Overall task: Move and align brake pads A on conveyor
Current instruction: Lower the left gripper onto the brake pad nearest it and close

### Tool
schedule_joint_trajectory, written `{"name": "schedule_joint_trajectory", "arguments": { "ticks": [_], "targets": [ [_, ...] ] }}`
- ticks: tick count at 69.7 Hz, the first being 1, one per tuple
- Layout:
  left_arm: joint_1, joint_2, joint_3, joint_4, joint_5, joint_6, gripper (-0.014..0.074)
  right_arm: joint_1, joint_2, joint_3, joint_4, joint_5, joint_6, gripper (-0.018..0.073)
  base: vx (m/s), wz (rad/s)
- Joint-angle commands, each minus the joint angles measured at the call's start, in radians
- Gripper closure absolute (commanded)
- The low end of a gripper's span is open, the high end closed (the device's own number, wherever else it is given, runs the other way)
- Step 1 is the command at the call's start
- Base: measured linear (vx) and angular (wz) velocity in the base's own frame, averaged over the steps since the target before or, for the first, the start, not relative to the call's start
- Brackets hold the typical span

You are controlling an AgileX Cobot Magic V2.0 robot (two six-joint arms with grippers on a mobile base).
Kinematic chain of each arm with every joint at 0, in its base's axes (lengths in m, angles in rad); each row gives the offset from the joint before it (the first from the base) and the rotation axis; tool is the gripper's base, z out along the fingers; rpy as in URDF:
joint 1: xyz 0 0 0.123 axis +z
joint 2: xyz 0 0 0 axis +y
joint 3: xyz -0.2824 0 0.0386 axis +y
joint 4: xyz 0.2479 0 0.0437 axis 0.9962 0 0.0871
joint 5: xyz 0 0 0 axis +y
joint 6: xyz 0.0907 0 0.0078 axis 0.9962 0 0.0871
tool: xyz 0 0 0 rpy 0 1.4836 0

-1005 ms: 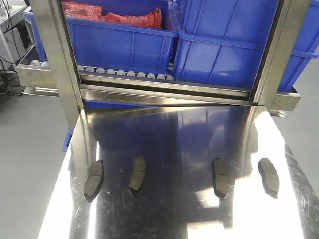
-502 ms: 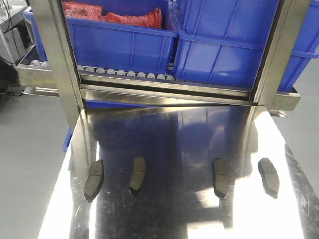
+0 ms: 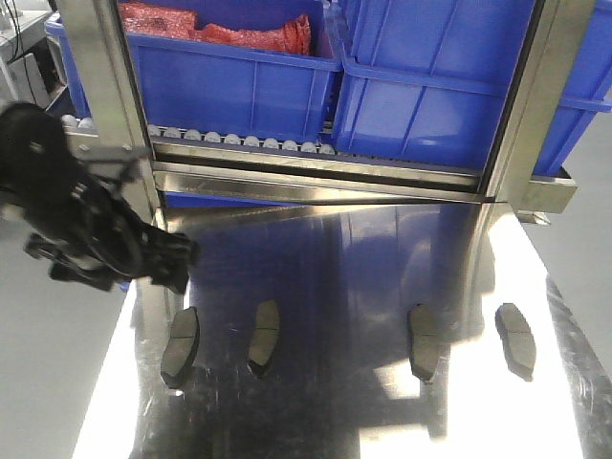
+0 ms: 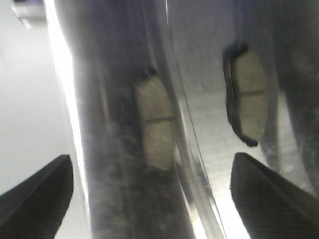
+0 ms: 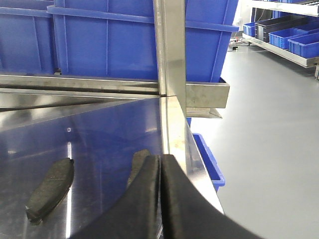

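Several brake pads A lie in a row on the shiny steel table (image 3: 344, 258): two at the left (image 3: 180, 346) (image 3: 264, 337) and two at the right (image 3: 424, 341) (image 3: 515, 338). My left gripper (image 3: 170, 260) hangs over the table's left edge, above and behind the leftmost pad. In the left wrist view it (image 4: 149, 199) is open and empty, with one pad (image 4: 157, 122) between the fingers' line and another (image 4: 249, 97) to the right. My right gripper (image 5: 160, 159) is shut on nothing, near a pad (image 5: 52, 186) and another partly hidden one (image 5: 138, 162). The conveyor is behind the table.
Blue bins (image 3: 229, 81) (image 3: 430, 86) sit on a roller rack (image 3: 239, 142) behind the table. Steel posts (image 3: 110, 124) (image 3: 521, 105) stand at the table's back corners. A blue crate (image 5: 207, 159) lies on the grey floor beside the right edge.
My left arm has come into the front view from the left and now hangs over the table's left edge. The pads have not moved.
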Motion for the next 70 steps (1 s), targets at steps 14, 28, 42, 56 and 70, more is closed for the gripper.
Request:
{"name": "schedule_joint_trajectory", "arguments": {
  "ticks": [14, 28, 42, 56, 70],
  "targets": [
    [-0.070, 0.115, -0.030, 0.041, -0.009, -0.090, 0.0010, -0.004, -0.013, 0.012, -0.005, -0.073, -0.004, 0.0571, 0.00, 0.00],
    [-0.070, 0.195, -0.030, 0.039, -0.030, -0.111, 0.0010, -0.004, -0.013, 0.012, -0.005, -0.073, -0.004, 0.0571, 0.00, 0.00],
    [-0.069, 0.238, -0.030, 0.039, -0.081, -0.111, 0.0010, -0.004, -0.013, 0.012, -0.005, -0.073, -0.004, 0.0571, 0.00, 0.00],
    [-0.068, 0.264, -0.031, 0.038, -0.097, -0.116, 0.0010, -0.004, -0.013, 0.012, -0.005, -0.073, -0.004, 0.0571, 0.00, 0.00],
    [-0.068, 0.272, -0.031, 0.029, -0.129, -0.124, 0.0010, -0.004, -0.013, 0.012, -0.005, -0.070, -0.004, 0.0571, 0.00, 0.00]
  ]
}}
